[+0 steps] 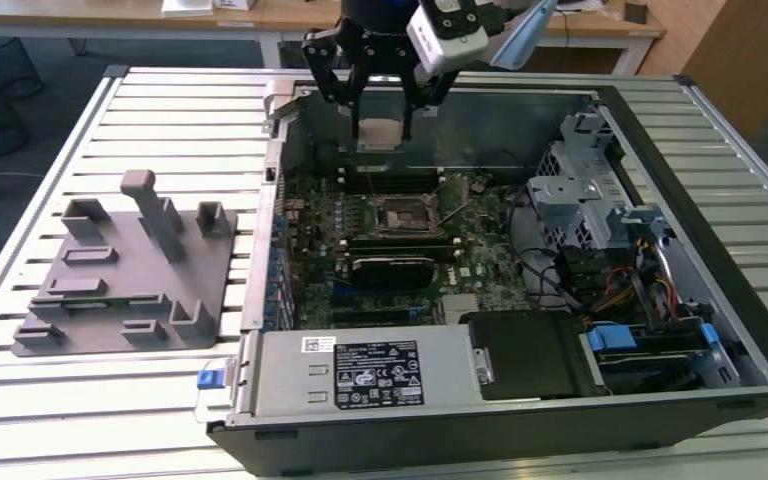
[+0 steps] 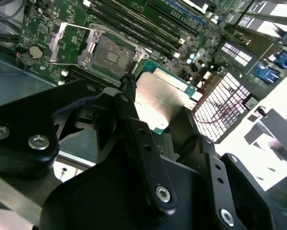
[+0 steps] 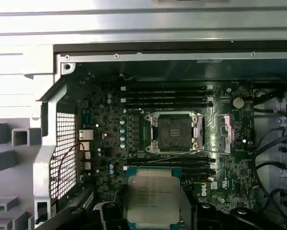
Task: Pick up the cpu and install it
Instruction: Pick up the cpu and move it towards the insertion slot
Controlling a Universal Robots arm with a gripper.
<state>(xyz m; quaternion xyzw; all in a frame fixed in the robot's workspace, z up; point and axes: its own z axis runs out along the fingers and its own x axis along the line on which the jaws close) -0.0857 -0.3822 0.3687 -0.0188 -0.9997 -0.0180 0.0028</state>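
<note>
My gripper [image 1: 381, 137] is shut on the cpu [image 1: 381, 131], a thin square chip with a pale silvery top, gripped by two opposite edges. It hangs in the air over the back part of the open computer case. Below it on the green motherboard lies the black-framed socket [image 1: 404, 212], bare, with its metal load plate [image 3: 220, 132] swung open to one side. In both wrist views the cpu [image 3: 153, 200] [image 2: 157, 103] sits flat between the black fingers [image 2: 133, 129], a short way off the socket [image 3: 174, 132] [image 2: 109, 52] and not over it.
The case [image 1: 704, 130] lies open on a slatted metal table [image 1: 157, 100]. RAM slots [image 3: 165, 95] flank the socket. Drive cages and cables [image 1: 598, 200] fill the exterior view's right, a power supply [image 1: 357, 370] the front. A grey fixture tray [image 1: 131, 270] stands to the case's left.
</note>
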